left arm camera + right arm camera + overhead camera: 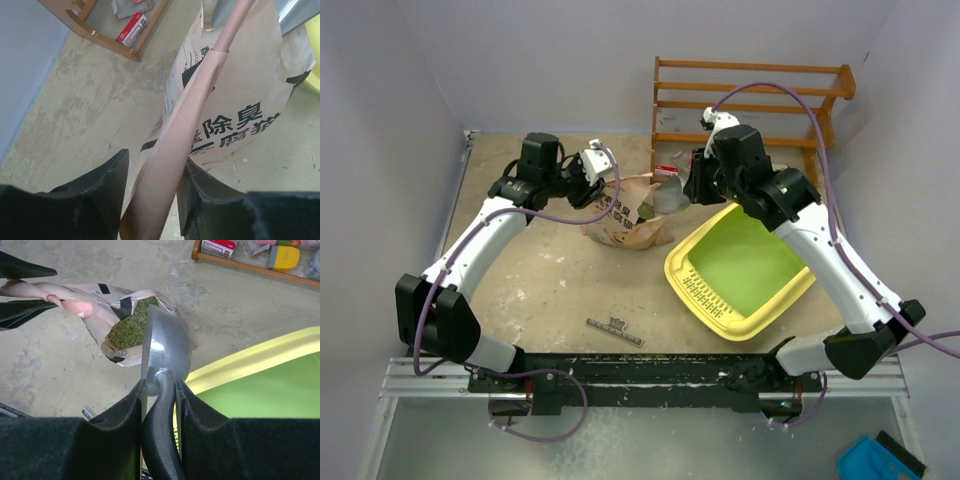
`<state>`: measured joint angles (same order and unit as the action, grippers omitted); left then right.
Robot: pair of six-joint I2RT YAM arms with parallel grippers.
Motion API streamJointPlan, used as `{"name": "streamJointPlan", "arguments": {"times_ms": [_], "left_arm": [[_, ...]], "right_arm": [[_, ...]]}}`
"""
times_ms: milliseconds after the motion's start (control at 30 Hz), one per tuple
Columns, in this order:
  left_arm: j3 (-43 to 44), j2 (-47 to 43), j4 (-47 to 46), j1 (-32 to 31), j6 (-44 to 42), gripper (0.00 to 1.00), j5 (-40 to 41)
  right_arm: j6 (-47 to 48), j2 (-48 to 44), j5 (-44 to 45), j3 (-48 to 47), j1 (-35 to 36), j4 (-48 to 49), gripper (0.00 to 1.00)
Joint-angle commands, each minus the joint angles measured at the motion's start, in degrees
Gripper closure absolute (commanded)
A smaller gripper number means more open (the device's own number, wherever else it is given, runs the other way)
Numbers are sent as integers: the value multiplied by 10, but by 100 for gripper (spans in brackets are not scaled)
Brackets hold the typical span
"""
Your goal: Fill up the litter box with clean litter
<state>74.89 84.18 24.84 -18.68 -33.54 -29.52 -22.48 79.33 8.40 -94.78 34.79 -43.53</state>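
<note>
The yellow litter box (692, 296) with a green floor lies tilted at the right of the table; its rim also shows in the right wrist view (250, 360). A tan printed bag (625, 220) stands left of it. The bag's mouth is open, and the green-grey litter (131, 329) shows inside. My left gripper (155, 200) is closing on the bag's folded top edge (200, 100). My right gripper (159, 400) is shut on the black handle of a silver scoop (167, 355). The scoop's bowl sits at the bag's mouth, between the bag and the box.
A wooden rack (750, 100) stands at the back right with small items on its shelf, among them a red and white box (132, 28). A small metal strip (615, 330) lies near the front edge. Grey walls close in on the left and the right.
</note>
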Motion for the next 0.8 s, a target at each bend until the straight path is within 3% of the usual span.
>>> {"name": "streamJointPlan", "arguments": {"times_ms": [0, 433, 767], "left_arm": [[6, -20, -50, 5, 5, 59, -28], [-58, -48, -129, 8, 42, 100, -18], [-125, -105, -251, 12, 115, 100, -1]], "right_arm": [[2, 25, -24, -15, -7, 27, 100], [5, 101, -35, -57, -8, 22, 100], [-4, 130, -45, -44, -8, 39, 100]]}}
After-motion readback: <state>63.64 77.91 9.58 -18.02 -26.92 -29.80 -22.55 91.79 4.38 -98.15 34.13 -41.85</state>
